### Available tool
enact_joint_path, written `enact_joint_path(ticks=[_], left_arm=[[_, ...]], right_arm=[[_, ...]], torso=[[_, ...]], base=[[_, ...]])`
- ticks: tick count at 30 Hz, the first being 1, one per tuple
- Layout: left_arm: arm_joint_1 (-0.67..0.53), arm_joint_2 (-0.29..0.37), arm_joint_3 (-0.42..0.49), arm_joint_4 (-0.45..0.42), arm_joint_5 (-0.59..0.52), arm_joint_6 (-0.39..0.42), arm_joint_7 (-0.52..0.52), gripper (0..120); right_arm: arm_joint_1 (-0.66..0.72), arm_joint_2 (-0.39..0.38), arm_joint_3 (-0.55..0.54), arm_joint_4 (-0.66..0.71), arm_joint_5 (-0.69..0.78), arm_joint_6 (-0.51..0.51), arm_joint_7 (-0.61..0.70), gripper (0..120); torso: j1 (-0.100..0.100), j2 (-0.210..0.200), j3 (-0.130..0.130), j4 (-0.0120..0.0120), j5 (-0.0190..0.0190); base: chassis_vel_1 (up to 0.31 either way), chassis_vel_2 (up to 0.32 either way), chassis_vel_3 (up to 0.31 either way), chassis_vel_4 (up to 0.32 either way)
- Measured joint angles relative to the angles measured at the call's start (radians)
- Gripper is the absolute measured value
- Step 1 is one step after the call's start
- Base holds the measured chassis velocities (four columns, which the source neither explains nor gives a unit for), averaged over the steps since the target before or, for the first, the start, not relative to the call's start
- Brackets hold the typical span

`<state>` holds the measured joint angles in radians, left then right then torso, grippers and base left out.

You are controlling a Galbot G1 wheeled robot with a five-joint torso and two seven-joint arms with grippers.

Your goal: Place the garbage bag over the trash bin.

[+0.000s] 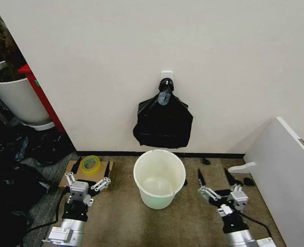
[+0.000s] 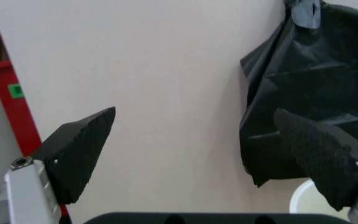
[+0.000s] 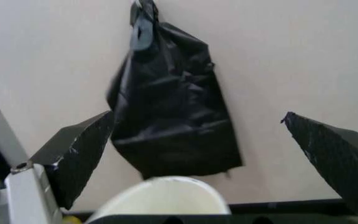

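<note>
Left hand (image 1: 88, 185), right hand (image 1: 219, 196) low either side of trash bin (image 1: 159, 178), both wide open, empty; garbage bag (image 1: 163, 122) hung on wall hook above bin, likely staged for pickup.

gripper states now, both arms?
Left hand: open, holding nothing, low left of the trash bin.
Right hand: open, holding nothing, low right of it.

head overhead, wrists low, facing wall (image 1: 218, 51)
</note>
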<state>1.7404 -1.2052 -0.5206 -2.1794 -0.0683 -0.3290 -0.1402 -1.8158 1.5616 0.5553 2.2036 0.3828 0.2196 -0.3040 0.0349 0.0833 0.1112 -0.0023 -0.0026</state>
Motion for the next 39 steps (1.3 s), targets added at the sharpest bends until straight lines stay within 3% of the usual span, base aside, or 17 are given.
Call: enact_joint_path(ticks=[5, 9, 11, 13, 20, 29, 39], left_arm=[[-0.005, -0.034, 0.009, 0.046, 0.011, -0.044, 0.014, 99], [0.009, -0.062, 0.015, 0.046, 0.034, -0.059, 0.027, 100], [0.025, -0.078, 0.012, 0.042, 0.071, -0.076, 0.036, 100], [0.033, -0.082, 0.003, 0.046, 0.086, -0.09, 0.034, 99], [0.071, -0.126, -0.012, 0.055, 0.153, -0.11, 0.014, 99], [0.1, -0.193, -0.024, 0.052, 0.2, -0.138, -0.007, 99], [0.103, -0.21, -0.029, 0.037, 0.207, -0.138, -0.023, 99]], right_arm=[[0.159, -0.08, -0.05, -0.023, 0.322, -0.161, -0.007, 100], [0.256, -0.118, -0.081, -0.066, 0.463, -0.22, -0.005, 100], [0.369, -0.163, -0.134, -0.129, 0.609, -0.267, 0.003, 100], [0.442, -0.179, -0.171, -0.179, 0.667, -0.284, 0.001, 100], [0.672, -0.147, -0.261, -0.361, 0.774, -0.308, -0.013, 100], [0.834, -0.082, -0.28, -0.505, 0.838, -0.316, -0.027, 100], [0.954, -0.055, -0.256, -0.628, 0.834, -0.304, -0.001, 99]], torso=[[0.0, 0.0, 0.0, 0.0002, -0.0001], [0.0, 0.0, 0.0, 0.0002, 0.0001], [0.0, 0.0, 0.0, 0.0002, 0.0002], [0.0, 0.0, 0.0, 0.0, 0.0], [0.0, 0.0, 0.0, 0.0002, 0.0], [0.0, 0.0, 0.0, 0.0001, 0.0], [0.0, 0.0, 0.0, 0.0001, 0.0]], base=[[0.0, 0.0, 0.0, 0.0], [0.0, 0.0, 0.0, 0.0], [0.0, 0.0, 0.0, 0.0], [0.0, 0.0, 0.0, 0.0], [0.0, 0.0, 0.0, 0.0], [0.0, 0.0, 0.0, 0.0], [0.0, 0.0, 0.0, 0.0]])
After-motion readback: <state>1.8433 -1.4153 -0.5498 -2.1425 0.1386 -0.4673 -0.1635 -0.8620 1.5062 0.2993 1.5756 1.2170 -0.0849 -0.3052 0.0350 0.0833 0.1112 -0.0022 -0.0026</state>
